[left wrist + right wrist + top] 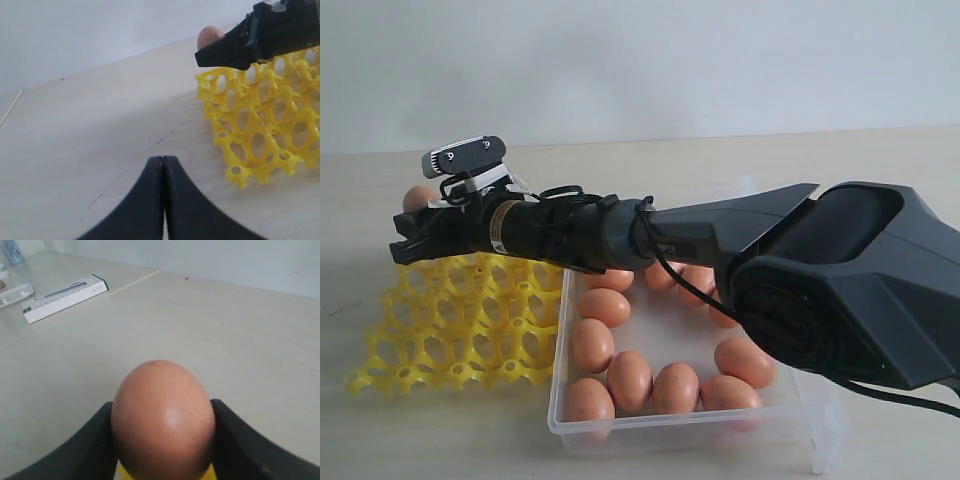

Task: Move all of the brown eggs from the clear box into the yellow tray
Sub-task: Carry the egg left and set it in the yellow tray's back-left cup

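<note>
My right gripper [410, 238] reaches across the exterior view and hangs above the far left corner of the yellow tray [450, 330]. It is shut on a brown egg [162, 420], one black finger [97, 442] on each side. That egg [418, 197] shows behind the fingertips, and the left wrist view catches it [209, 36] too, over the tray [260, 140]. Several more brown eggs [630, 380] lie in the clear box [563, 405], right of the tray. My left gripper [163, 160] is shut on nothing, above bare table near a tray corner.
The box's clear flap [825, 440] hangs down at its near right corner. On the table beyond the held egg lie a white and green carton [65, 297], a flat white item [15, 292] and a blue bottle [12, 251].
</note>
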`<act>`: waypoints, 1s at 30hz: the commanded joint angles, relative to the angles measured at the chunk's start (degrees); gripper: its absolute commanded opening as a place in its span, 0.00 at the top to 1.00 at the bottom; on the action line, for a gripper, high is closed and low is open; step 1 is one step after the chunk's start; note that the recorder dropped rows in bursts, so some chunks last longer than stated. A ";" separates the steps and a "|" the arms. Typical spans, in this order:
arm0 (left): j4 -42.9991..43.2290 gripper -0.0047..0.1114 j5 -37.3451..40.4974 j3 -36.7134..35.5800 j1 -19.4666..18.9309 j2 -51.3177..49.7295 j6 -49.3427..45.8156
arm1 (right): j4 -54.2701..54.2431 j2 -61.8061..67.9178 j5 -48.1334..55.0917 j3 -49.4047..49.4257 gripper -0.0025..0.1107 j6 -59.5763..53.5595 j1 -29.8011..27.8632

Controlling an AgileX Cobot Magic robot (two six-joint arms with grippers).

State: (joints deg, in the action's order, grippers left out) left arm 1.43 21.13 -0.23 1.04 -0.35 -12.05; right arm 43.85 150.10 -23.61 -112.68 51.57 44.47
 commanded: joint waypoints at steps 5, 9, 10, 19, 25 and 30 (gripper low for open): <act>0.00 0.96 -0.43 0.23 0.11 0.35 0.31 | 3.72 -0.08 -0.08 -0.51 0.74 1.06 -0.15; 0.00 0.96 -0.43 0.23 0.11 0.35 0.31 | 3.72 -0.08 -0.08 -0.51 0.58 1.17 -0.15; 0.00 0.96 -0.43 0.23 0.11 0.35 0.31 | 3.72 -0.08 -0.08 -0.51 0.54 1.17 -0.15; 0.00 0.96 -0.43 0.23 0.11 0.35 0.31 | 3.19 -0.08 2.71 -0.51 0.42 1.70 -0.15; 0.00 0.96 -0.43 0.23 0.11 0.35 0.31 | 2.12 -5.87 14.42 -0.51 0.42 2.86 -0.15; 0.00 0.96 -0.43 0.23 0.11 0.35 0.31 | -12.71 -16.60 45.61 -0.51 0.49 -14.40 -0.15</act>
State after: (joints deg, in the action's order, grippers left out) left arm 1.43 21.13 -0.23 1.04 -0.35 -12.05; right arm 40.04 139.46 5.78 -112.68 48.70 44.47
